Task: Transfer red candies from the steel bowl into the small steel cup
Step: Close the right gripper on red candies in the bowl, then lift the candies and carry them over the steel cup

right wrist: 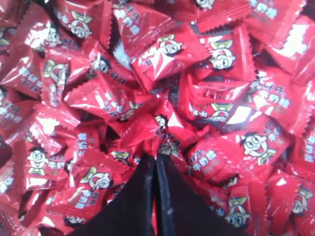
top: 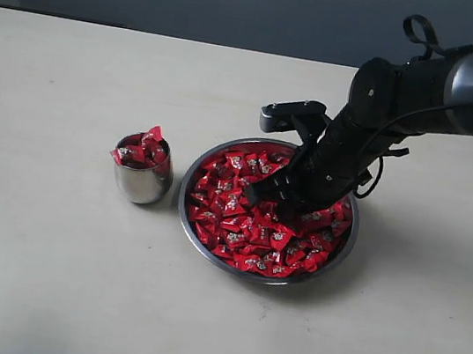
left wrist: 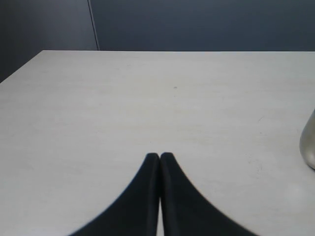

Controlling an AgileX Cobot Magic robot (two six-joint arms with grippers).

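Shiny red candies (right wrist: 162, 54), cartoon-face print; black pincer (right wrist: 155, 159)

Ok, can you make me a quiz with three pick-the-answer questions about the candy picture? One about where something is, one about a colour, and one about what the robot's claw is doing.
1. Where does the small steel cup stand in the exterior view?
A. on the table, left of the steel bowl
B. inside the bowl
C. in a gripper

2. What colour are the wrappers of the candies?
A. blue
B. green
C. red

3. How is the right gripper?
A. wide open above the cup
B. shut, tips down among the candies in the bowl
C. shut around the cup

Answers:
1 A, the cup sits apart from the bowl, on its left.
2 C, every wrapper is shiny red.
3 B, the right wrist view shows its fingers pressed together in the pile.
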